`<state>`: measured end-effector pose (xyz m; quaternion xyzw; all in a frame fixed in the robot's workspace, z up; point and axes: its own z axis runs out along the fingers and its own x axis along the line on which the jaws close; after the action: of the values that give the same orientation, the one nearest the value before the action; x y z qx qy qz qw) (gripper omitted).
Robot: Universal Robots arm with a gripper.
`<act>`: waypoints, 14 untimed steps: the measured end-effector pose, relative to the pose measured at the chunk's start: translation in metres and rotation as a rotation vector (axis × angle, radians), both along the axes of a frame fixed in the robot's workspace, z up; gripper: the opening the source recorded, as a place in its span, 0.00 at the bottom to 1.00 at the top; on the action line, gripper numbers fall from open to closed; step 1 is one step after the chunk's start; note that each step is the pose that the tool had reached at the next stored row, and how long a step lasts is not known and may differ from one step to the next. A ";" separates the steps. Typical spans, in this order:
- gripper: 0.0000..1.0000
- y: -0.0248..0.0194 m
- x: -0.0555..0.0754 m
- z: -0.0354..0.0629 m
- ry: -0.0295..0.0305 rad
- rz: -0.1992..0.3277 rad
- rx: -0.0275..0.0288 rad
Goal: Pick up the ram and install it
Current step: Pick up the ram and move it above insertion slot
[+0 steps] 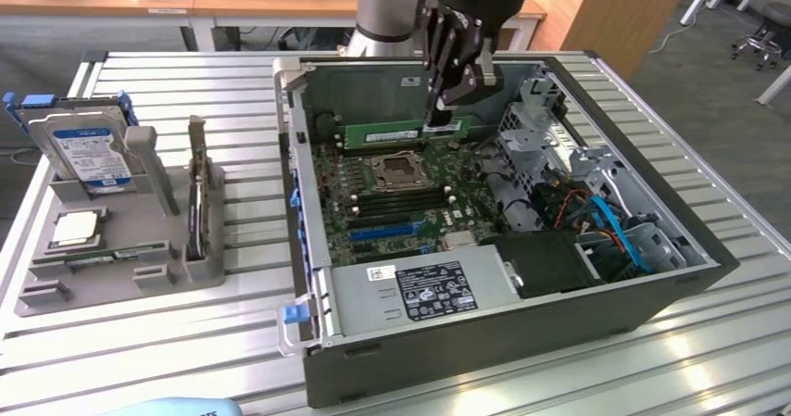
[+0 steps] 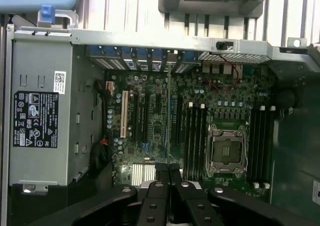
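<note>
Ram (image 1: 402, 134) (image 2: 169, 116), a long narrow green circuit-board stick with a white sticker on its side, held inside the open grey computer case (image 1: 495, 342), over the green motherboard (image 1: 395, 208) and near the case's back wall. Clamped close to one end by the black gripper (image 1: 443, 119) (image 2: 169, 172), with the black fingers (image 2: 161, 175) pressed together on the thin board. Seen edge-on from the wrist, as a thin line. Not touching the motherboard. Sticker writing too small to read.

In the case's front corner, a silver power supply box (image 1: 370, 296) (image 2: 40, 151) with a black label (image 1: 435, 291) (image 2: 35, 118) full of white symbols, not readable, and a small white code sticker (image 2: 59, 82).

Outside the case, on the exterior view's left, a grey plastic tray (image 1: 158, 272) with an upright silver hard drive (image 1: 89, 147), blue-and-white label, text not legible.
</note>
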<state>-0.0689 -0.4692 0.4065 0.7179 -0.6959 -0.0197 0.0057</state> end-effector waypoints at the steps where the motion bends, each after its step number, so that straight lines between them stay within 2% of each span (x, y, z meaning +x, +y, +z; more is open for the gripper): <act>1: 0.12 0.0000 0.002 0.0000 0.0000 0.000 0.0000; 14: 0.12 0.0000 0.023 0.0000 0.0000 0.000 0.0000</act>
<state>-0.0455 -0.4692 0.4065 0.7179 -0.6958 -0.0197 0.0058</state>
